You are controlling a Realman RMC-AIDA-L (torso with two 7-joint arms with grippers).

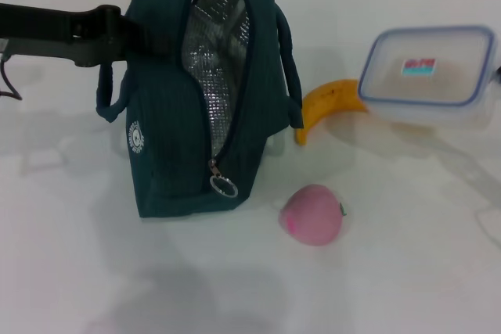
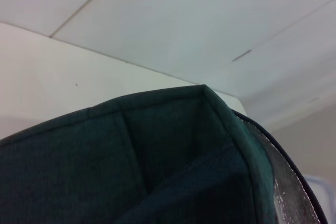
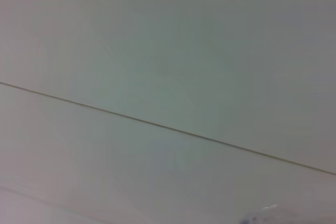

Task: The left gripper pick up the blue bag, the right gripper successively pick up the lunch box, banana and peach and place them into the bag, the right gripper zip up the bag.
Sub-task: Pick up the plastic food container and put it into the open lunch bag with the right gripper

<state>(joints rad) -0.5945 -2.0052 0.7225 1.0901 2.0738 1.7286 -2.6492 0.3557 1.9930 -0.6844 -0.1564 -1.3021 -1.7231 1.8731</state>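
One left claw (image 1: pixel 129 37) meets the open bag's (image 1: pixel 168 154) upper edge.

The bag (image 1: pixel 196 91) hides the left claw's tips and part of the banana (image 1: pixel 329 103).

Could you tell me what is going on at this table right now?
The left end effector reaches in from the left to the upright dark blue fabric bag, whose zip is open on a silver lining. The right end effector holds the clear lunch box with a blue rim in the air; the yellow banana and the pink peach sit outside the bag on the white table.
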